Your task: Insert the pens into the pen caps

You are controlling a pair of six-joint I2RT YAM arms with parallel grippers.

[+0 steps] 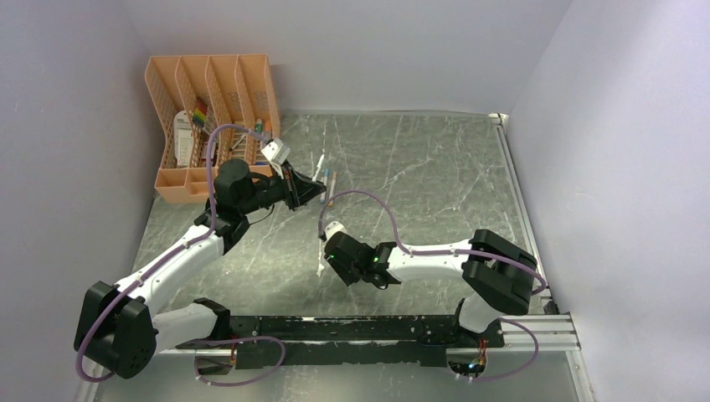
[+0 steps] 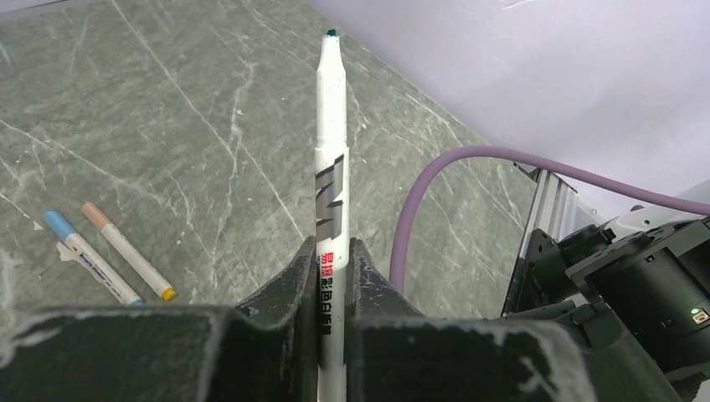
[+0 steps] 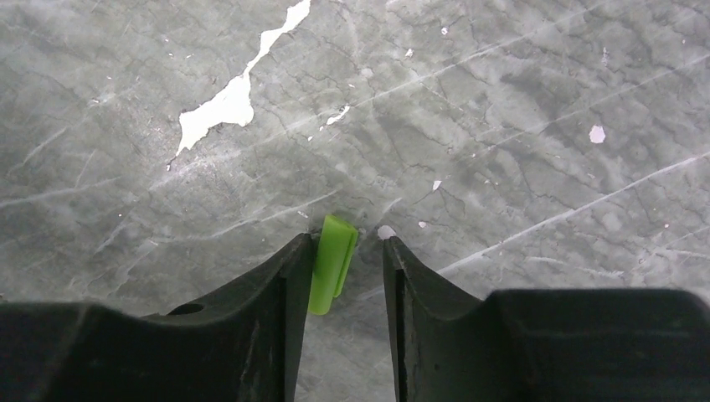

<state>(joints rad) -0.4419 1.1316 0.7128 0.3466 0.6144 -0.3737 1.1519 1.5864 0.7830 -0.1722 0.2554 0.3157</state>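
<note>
**Top external.** The left gripper (image 1: 310, 191) hovers over the far left of the marble table (image 1: 435, 167), near the peach mesh organiser (image 1: 209, 126). Two pens (image 1: 324, 172) lie just right of it, side by side, with their long axes running near to far. What the gripper holds is too small to tell in this view.

**Left wrist.** The jaws are clamped on the lower barrel of a green-tipped pen (image 2: 331, 126). Its long axis runs straight out past the fingertips, tip leading, above the table. Below it, a blue-ended pen (image 2: 88, 255) and a peach-ended pen (image 2: 126, 251) lie nearly parallel on the table.

**Right wrist.** The right gripper (image 3: 347, 243) points down at the table with its jaws parted, straddling the green cap (image 3: 332, 264). The cap's long axis runs along the fingers. One finger touches it and the other stands clear.
</note>
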